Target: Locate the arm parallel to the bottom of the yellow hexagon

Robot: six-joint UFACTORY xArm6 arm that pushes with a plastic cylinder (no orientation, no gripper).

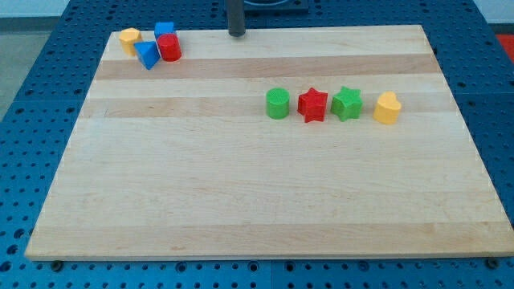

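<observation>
Rod stood at the board's (265, 201) top edge, my tip (236, 34) touching down just at twelve o'clock of the wood, a little left of centre. No claw on this arm, so nothing released, clenched or grasped: only the bare rod, touching no block.

Yellow hexagon (129, 39) sat in the top-left corner, at about nine o'clock from my tip and well apart from it. Packed against it was a small cluster: a blue block (147, 54) at its four o'clock, another blue block (165, 30) further toward three, and a red cylinder (169, 47) pressed in front of that one. The exact shapes of both blue pieces were hard to make out.

Off at four o'clock from my tip ran a tidy row, well apart from the cluster: green cylinder (277, 103), red star (313, 105), green star (347, 103), and a yellow block (387, 107) with a rounded top. Neighbours in that row stood near each other without clearly touching.
</observation>
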